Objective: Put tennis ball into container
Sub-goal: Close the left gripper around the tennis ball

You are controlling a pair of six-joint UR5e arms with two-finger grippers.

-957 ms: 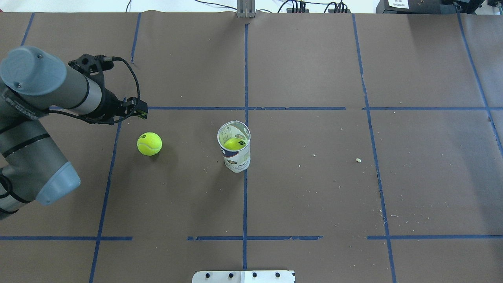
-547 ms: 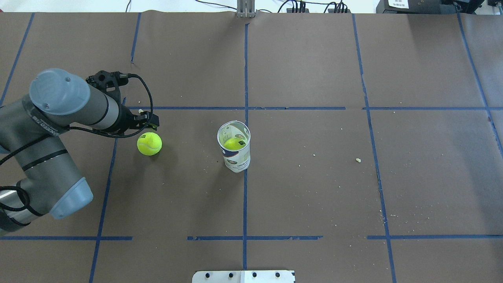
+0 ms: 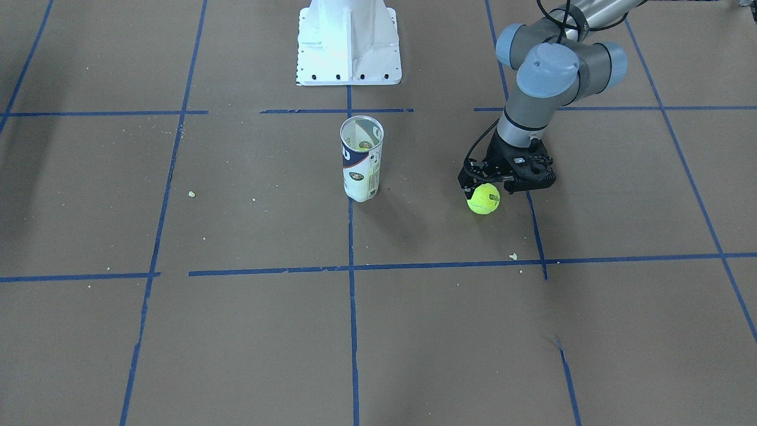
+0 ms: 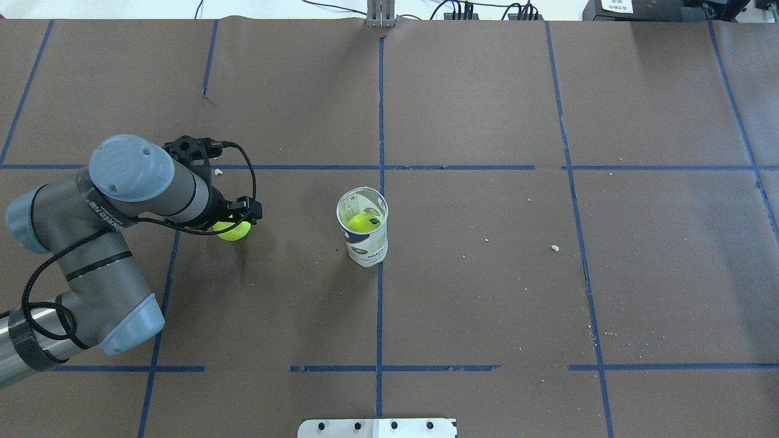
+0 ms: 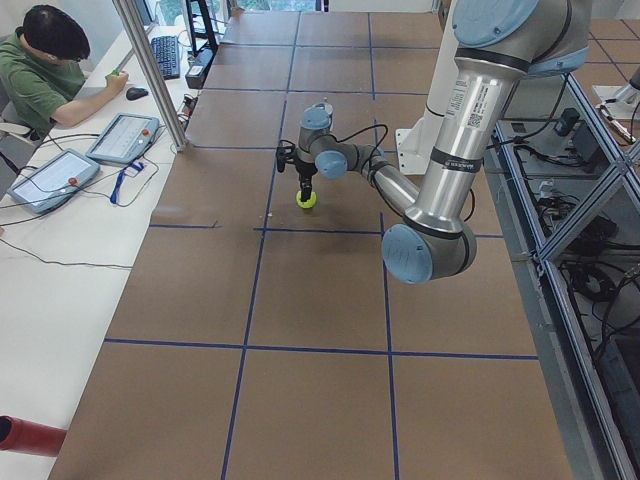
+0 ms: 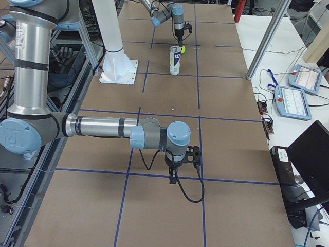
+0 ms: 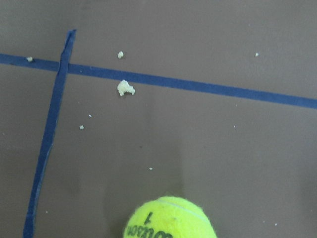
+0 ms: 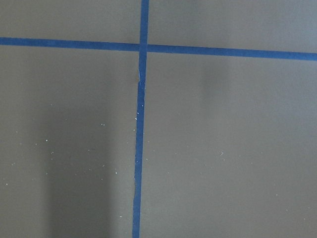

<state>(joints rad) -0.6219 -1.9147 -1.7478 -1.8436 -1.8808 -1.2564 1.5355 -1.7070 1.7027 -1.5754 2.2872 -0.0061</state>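
Overhead exterior view: the left tool [image 4: 237, 216] has moved over the unmoved tennis ball [image 4: 234, 233], left of the container [image 4: 367, 246] near the table's [image 4: 487, 304] middle. The tool is spread. The ball reads "Wilson 1".

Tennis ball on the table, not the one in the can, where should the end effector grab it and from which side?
Pinch the ball across its widest middle, coming straight down from above. It is round, sits free on the table, and the left end effector hangs just over it.
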